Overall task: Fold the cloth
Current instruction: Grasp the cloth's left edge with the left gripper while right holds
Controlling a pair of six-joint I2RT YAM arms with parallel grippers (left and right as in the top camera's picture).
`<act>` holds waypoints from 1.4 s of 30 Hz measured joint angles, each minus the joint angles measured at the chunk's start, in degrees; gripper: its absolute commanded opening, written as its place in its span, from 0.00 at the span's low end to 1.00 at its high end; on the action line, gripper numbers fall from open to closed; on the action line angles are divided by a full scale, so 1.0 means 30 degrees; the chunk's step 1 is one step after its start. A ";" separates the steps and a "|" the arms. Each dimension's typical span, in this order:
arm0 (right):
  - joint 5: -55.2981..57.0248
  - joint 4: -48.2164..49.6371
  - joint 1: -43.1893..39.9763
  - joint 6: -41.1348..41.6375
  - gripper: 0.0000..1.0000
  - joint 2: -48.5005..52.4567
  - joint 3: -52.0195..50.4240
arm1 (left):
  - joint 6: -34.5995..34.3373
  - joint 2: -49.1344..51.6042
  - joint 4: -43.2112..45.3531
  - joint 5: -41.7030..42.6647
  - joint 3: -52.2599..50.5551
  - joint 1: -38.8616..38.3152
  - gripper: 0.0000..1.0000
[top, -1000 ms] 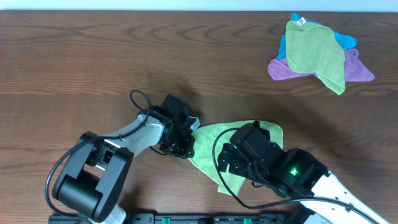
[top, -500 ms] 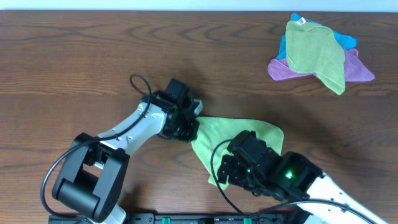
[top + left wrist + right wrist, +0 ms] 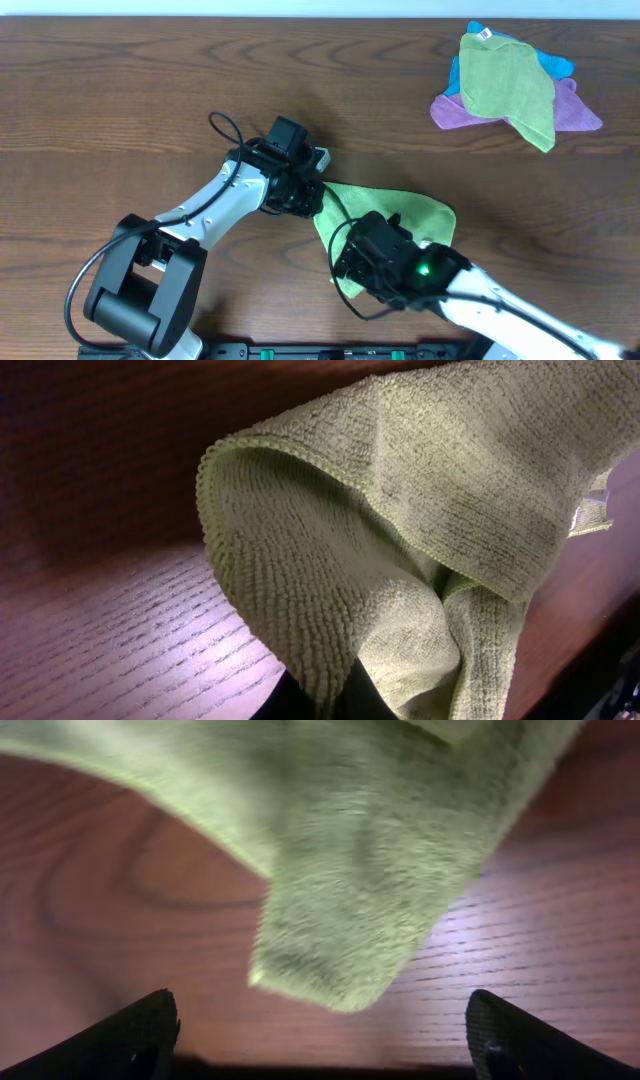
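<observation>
Carried farther out over the last second in the left gripper [image 3: 306,198], pinched tight on one corner of the cloth [image 3: 400,212]. Lowered meanwhile toward the near corner with the right gripper [image 3: 346,272]. Spread wide there, fingers [image 3: 140,1035] either side of a drooping corner just ahead, nothing clamped. Beyond both, rumpled on the table [image 3: 120,90], raised at the left pinch. Judged early: securing a second corner. Next calls for easing forward around that corner, closing, then drawing both corners apart to flatten before folding.
</observation>
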 measured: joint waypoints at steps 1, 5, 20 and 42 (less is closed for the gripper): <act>-0.0080 -0.0044 0.0000 0.0386 0.90 0.0488 0.0000 | 0.0000 0.0000 0.0000 0.0000 0.0000 0.0000 0.06; -0.0430 0.0226 0.0000 0.1712 0.83 0.2171 -0.0015 | -0.0007 0.0000 -0.0007 -0.0007 0.0000 0.0000 0.06; 0.0168 0.2091 0.0095 0.2499 0.74 0.3016 -0.0036 | 0.0000 0.0000 -0.0015 0.0000 0.0000 0.0000 0.06; -0.1654 0.0488 0.0328 0.0590 0.01 0.4845 0.0109 | 0.0000 0.0000 -0.0087 -0.0029 0.0000 0.0000 0.06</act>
